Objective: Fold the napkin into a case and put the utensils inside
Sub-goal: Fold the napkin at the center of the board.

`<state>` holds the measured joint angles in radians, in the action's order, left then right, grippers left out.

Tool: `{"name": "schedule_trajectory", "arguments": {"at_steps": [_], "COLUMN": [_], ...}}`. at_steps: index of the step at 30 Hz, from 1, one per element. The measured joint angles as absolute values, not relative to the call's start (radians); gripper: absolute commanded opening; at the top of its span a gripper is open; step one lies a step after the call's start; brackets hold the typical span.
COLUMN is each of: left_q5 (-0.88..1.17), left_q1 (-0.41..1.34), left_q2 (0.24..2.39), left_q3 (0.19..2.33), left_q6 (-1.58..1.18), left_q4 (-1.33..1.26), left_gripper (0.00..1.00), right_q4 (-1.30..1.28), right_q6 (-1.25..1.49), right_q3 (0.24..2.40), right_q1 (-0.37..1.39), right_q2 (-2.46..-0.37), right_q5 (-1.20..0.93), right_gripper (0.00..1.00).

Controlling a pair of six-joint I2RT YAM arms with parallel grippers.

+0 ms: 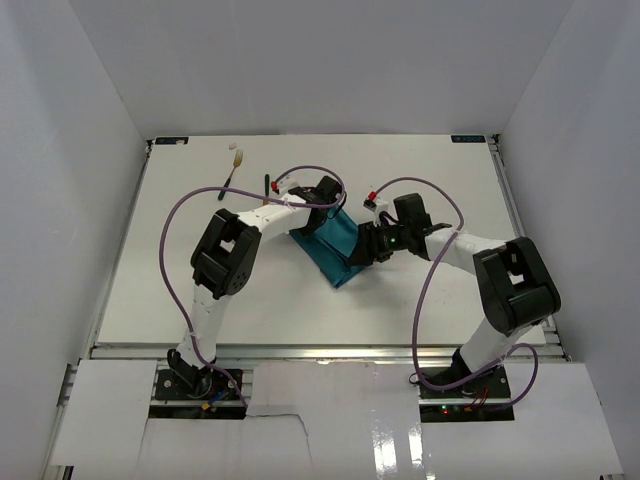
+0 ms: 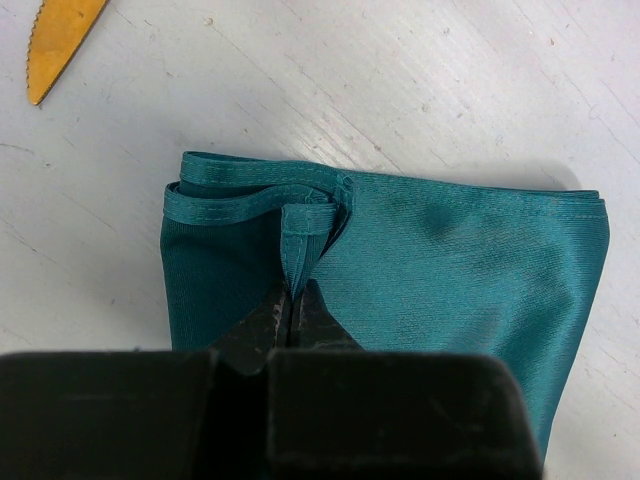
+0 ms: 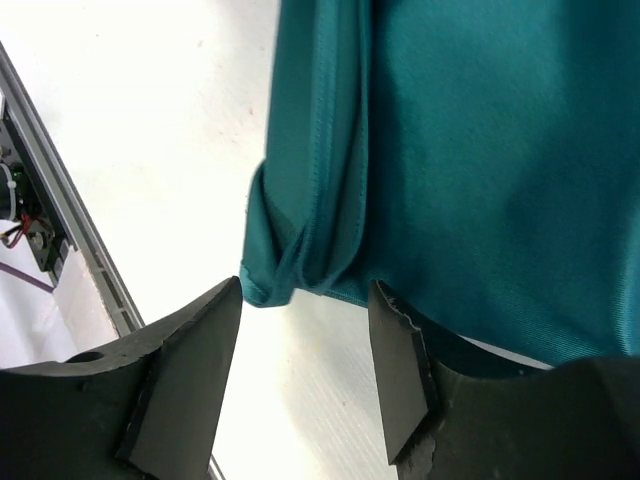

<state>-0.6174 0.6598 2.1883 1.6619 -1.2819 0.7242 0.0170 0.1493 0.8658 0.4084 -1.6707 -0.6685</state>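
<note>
**Folded napkin pinched at one end, other jaws apart**

The white table (image 1: 200, 300) carried the teal napkin (image 1: 335, 250) near its middle, folded into a layered oblong. The left gripper (image 2: 290, 312) was closed tight on a small pinch of the hemmed fold at one edge. The right gripper (image 3: 300, 370) stood with its jaws apart at the opposite end, a rolled corner of cloth just off its tips and nothing gripped. The knife (image 1: 266, 190) lay near the napkin's far left side, and the fork (image 1: 233, 165) lay farther left.
</note>
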Motion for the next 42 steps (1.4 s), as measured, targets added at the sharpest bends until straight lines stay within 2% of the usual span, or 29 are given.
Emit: {"name": "schedule_trajectory", "arguments": {"at_steps": [8,13,16,17,19,20,21,23,35,42], "left_q5": [-0.616,-0.613,-0.612,-0.612,-0.612,-0.612,-0.612,-0.612,-0.622,-0.630], "left_q1": [0.659,0.658,0.657,0.657,0.657,0.657,0.657,0.656,0.656,0.656], "left_q2": [2.188,2.188,2.188,2.188,2.189,2.190,2.191,2.193,2.189,2.187], "left_q3": [1.662,1.663,1.664,1.664,1.665,1.666,1.667,1.670,1.671,1.683], "left_q6": [-1.282,-1.282,-1.282,-1.281,-1.280,-1.279,-1.279,-1.275,-1.261,-1.247], "left_q4": [0.724,0.725,0.725,0.725,0.725,0.725,0.725,0.725,0.725,0.727], "left_gripper": [0.03,0.03,0.03,0.03,0.03,0.02,0.02,0.03,0.05,0.13], "right_q4": [-0.013,-0.069,-0.081,-0.084,-0.088,-0.090,-0.091,-0.095,-0.080,-0.071], "right_q6": [0.117,0.080,0.055,0.047,0.035,0.033,0.028,0.030,0.081,0.114], "right_q3": [0.870,0.917,0.929,0.929,0.935,0.939,0.945,0.954,0.955,0.955], "right_q1": [0.478,0.521,0.548,0.558,0.575,0.585,0.591,0.596,0.591,0.552], "right_q2": [-1.633,-1.684,-1.697,-1.697,-1.698,-1.700,-1.702,-1.705,-1.693,-1.692], "right_q5": [-0.577,-0.495,-0.466,-0.460,-0.450,-0.445,-0.443,-0.431,-0.434,-0.465], "right_gripper": [0.69,0.69,0.64,0.54,0.44,0.28,0.20,0.08,0.08,0.08]}}
